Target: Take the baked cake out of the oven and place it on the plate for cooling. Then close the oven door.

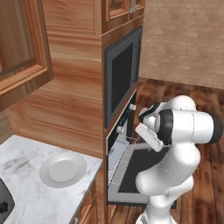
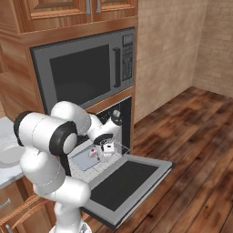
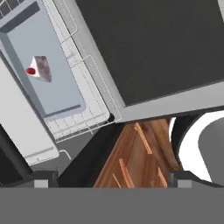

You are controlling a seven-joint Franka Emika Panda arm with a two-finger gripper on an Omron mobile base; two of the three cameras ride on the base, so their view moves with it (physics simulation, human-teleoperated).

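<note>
I see the oven (image 2: 120,119) set in wood cabinetry below a grey-framed microwave (image 2: 86,68). The oven door (image 2: 125,182) is folded down flat and open, its dark panel facing up. A wire rack (image 3: 87,109) is slid out over the door and carries a shallow grey tray (image 3: 48,70). The baked cake (image 3: 38,68) sits on that tray, a small white wedge with a red berry on top; in the right base view it shows as a tiny pale slice (image 2: 94,153) to the left of my hand. My hand (image 2: 108,149) hangs clear of the rack and the cake, fingers spread wide and holding nothing. The plate (image 1: 63,169) rests bare on the marble desk (image 1: 22,192), to the left of the oven and well apart from the cake.
</note>
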